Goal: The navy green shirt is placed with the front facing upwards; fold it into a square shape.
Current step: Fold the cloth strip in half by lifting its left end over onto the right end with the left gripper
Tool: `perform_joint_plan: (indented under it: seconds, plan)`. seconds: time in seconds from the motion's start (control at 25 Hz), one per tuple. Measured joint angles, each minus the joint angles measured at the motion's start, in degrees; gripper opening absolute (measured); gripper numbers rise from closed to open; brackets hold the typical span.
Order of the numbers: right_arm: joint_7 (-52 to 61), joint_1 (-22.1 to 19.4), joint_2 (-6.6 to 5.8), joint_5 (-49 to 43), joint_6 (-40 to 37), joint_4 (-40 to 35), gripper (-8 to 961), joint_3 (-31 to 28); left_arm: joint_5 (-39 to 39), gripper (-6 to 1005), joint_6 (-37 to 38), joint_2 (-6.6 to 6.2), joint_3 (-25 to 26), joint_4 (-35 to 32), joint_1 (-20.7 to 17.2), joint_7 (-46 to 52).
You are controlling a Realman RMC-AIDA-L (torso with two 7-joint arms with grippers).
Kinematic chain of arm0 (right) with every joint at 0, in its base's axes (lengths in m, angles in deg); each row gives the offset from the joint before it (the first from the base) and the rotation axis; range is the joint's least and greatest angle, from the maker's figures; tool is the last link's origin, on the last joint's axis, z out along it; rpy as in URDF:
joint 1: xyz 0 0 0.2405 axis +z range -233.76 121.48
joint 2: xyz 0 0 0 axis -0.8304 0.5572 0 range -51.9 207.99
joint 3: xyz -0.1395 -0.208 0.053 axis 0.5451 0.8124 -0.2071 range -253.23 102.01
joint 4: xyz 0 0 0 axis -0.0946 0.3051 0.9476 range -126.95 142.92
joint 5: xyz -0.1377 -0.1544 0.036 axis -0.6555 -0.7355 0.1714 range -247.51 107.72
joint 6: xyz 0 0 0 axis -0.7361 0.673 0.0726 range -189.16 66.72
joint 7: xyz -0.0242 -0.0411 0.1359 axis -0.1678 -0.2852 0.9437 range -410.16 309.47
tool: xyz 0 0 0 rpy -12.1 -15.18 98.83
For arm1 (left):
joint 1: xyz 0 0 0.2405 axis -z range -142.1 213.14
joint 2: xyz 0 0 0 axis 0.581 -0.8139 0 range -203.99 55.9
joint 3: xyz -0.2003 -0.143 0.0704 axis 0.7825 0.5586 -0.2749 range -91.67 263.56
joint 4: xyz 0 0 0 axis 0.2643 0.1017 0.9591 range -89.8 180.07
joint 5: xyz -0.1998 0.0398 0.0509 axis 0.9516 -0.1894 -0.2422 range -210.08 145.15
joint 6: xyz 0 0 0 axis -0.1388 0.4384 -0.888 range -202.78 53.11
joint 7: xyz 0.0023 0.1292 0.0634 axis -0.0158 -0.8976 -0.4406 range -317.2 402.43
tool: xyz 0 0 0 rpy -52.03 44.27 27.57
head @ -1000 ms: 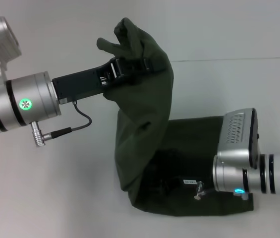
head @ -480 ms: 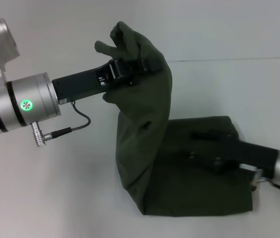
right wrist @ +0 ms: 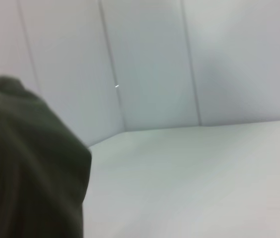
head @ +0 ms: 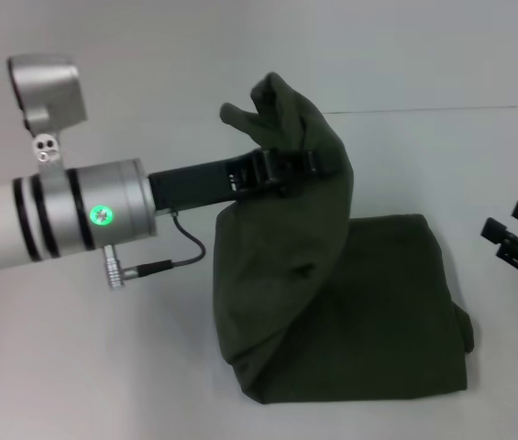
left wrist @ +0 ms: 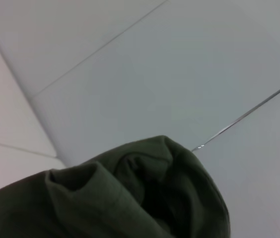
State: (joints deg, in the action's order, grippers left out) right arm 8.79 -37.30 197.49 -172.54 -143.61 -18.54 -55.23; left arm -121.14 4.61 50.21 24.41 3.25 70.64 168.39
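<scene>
So from the right wrist cam, pretty much all you get is a big dark olive lump of the navy green shirt (right wrist: 28, 163) filling one lower corner of the shot. It's rounded along its upper edge, with soft folds running down it, and no print or label shows on this part. It sits on a pale table surface (right wrist: 194, 183) that spreads out flat across the rest of the foreground. Behind that is a light wall (right wrist: 149, 64) made of panels, with thin vertical seams between them. The right arm's own fingers aren't visible here at all.
</scene>
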Motion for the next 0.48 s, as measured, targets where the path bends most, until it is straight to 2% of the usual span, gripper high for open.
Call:
perform_joint_plan:
  seconds: [0.48]
  plan:
    - [-0.29,-1.27,-0.01,-0.01,-0.69,-0.07,659,-1.63,0.67,163,-8.55,0.46,-1.6,13.58,7.29,-8.05]
